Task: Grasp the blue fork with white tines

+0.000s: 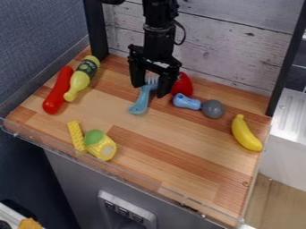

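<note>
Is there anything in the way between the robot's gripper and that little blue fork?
Nothing visible: the fork's tines show between the open fingers of the gripper. The red toy sits close by, but beside the gripper rather than in between.

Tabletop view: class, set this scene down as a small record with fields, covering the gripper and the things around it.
Surface: wooden table
Gripper: open, over the table's far part
Between its fingers: blue fork, tines toward the back wall
Beside the gripper: red toy
Next along: blue piece, then grey ball
Picture's left: long red toy beside bottle
Near edge: yellow strip beside corn
Picture's right: banana
</note>
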`<state>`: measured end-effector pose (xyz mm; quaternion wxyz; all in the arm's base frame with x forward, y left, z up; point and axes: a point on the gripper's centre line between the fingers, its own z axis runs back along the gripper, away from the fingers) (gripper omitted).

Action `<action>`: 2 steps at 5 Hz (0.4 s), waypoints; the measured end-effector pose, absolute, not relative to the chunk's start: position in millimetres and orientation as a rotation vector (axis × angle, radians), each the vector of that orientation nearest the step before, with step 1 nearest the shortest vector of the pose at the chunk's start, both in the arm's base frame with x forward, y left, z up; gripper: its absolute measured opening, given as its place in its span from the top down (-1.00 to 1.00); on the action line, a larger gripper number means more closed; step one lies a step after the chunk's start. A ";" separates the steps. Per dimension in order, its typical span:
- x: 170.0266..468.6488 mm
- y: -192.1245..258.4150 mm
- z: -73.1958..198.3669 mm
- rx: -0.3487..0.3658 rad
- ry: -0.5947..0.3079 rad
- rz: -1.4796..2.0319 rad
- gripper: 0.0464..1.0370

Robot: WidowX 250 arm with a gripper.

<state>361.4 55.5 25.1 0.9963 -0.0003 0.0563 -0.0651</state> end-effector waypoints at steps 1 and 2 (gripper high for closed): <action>360.5 55.4 9.7 -0.001 0.137 -0.176 -0.92; 362.6 49.1 9.5 0.002 0.129 -0.204 -0.79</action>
